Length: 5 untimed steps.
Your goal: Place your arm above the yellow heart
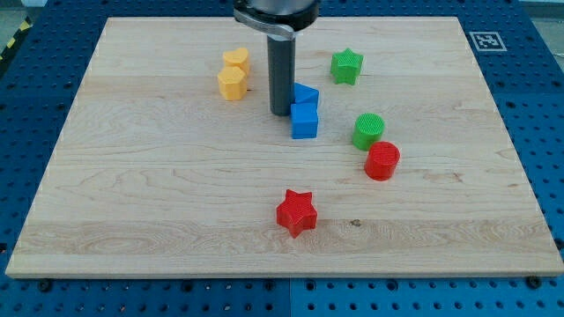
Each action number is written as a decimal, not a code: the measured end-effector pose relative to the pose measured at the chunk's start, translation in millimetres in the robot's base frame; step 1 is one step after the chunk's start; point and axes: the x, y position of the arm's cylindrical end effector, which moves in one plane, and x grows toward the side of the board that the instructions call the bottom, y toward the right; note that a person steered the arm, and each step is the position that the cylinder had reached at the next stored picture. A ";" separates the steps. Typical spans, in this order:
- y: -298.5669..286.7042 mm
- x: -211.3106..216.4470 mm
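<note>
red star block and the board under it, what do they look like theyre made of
Red star block: probably plastic, matte, with faint ridged layers, possibly 3D printed. Pale wooden board: light wood, smooth, with visible grain lines and a small dark knot.

Board pale wood, visible grain; green cylinder ridged, matt plastic.

- Single view, set high at the near edge of the wooden board, tilted down and facing the far edge.
- Far enough back to take in nearly the whole board, with blue pegboard table showing left, right, near and far.
- Near corners cut close by the frame; far edge narrower than the near one.
- Rod entering from the top centre, upper part cropped, my tip on the far half.
- No second view to overlap.
</note>
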 end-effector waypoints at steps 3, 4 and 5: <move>13.3 -91.0; 7.2 -121.2; -29.4 -123.8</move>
